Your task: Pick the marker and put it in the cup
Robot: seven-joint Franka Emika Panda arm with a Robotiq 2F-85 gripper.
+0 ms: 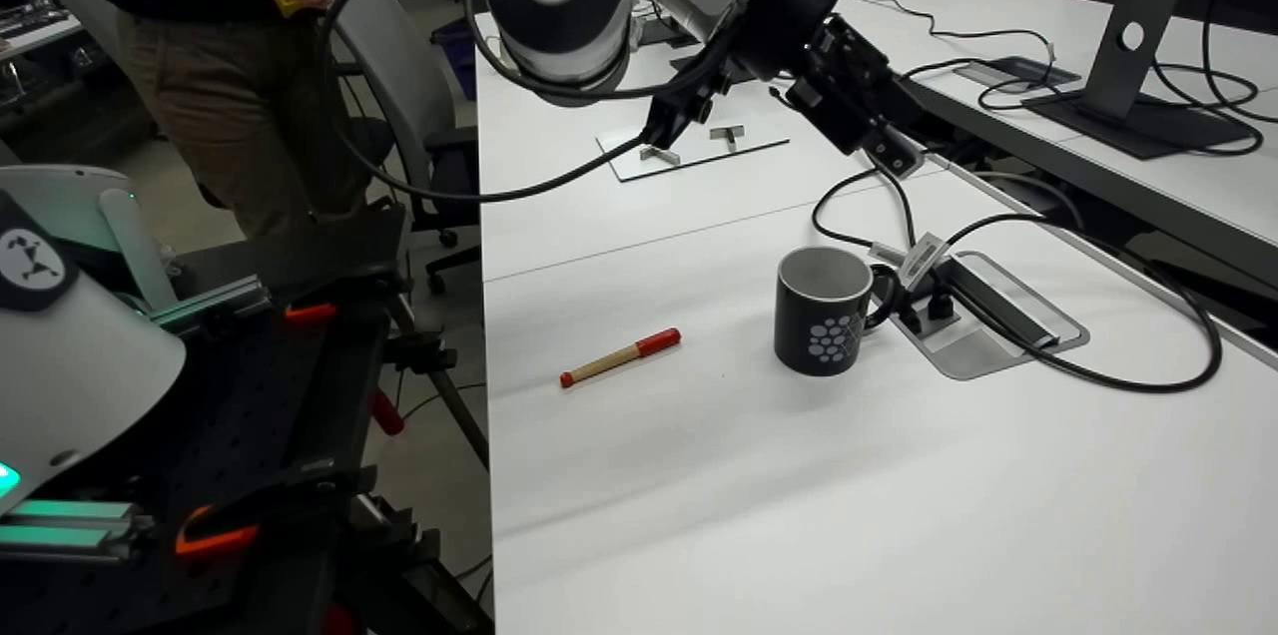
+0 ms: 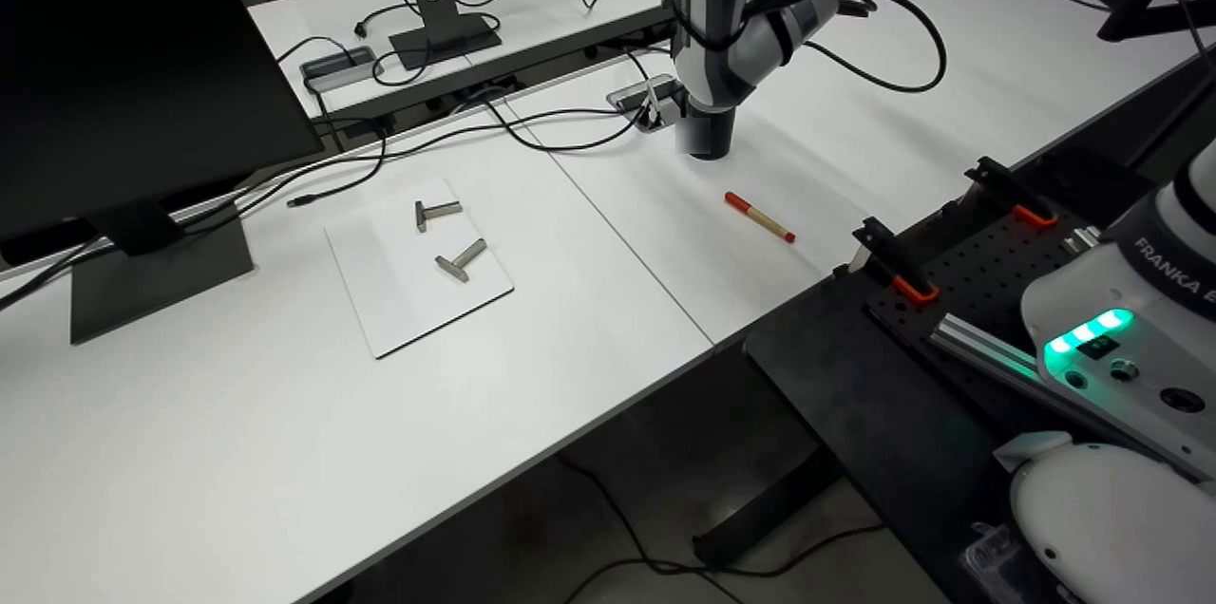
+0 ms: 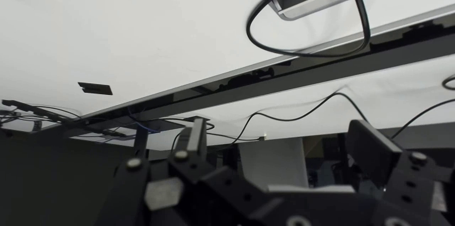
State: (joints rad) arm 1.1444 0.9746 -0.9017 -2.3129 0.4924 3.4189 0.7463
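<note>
Marker (image 1: 621, 358): in an exterior view, red and tan, lying flat on the white table (image 1: 639, 535) just left of the frame's middle; its whole length shows, which should suit a grasp across the barrel;
Black mug (image 1: 804, 325): right of the middle, apart from the marker, upright with its mouth up, as the drop requires; it stands near the power box (image 1: 973, 353), probably by chance;
Gripper (image 1: 897, 125): upper right of the middle, in the air over the table, aimed toward the right rather than down at the marker; it is on the move;
Franka arm (image 2: 708, 44): in an exterior view, it crosses the upper middle and hides the gripper; the mug shows only in part below it, the marker lower and further right;
Orange-tipped clamps (image 2: 898, 254): at the right, along the edge of the perforated board (image 2: 969, 276), presumably to keep the robot's mount steady;
T-shaped pieces (image 2: 463, 260): left of the middle, two of them on a thin white panel (image 2: 380, 300); well apart from the marker, they look set aside;
Fingers (image 3: 371, 144): in the wrist view, at the bottom, spread wide with nothing held; a good start for straddling the marker;
Looped cable (image 3: 309, 54): upper right, beside the power box; marker and mug are out of this view, so the wrist probably must swing back and tip down first.
</note>
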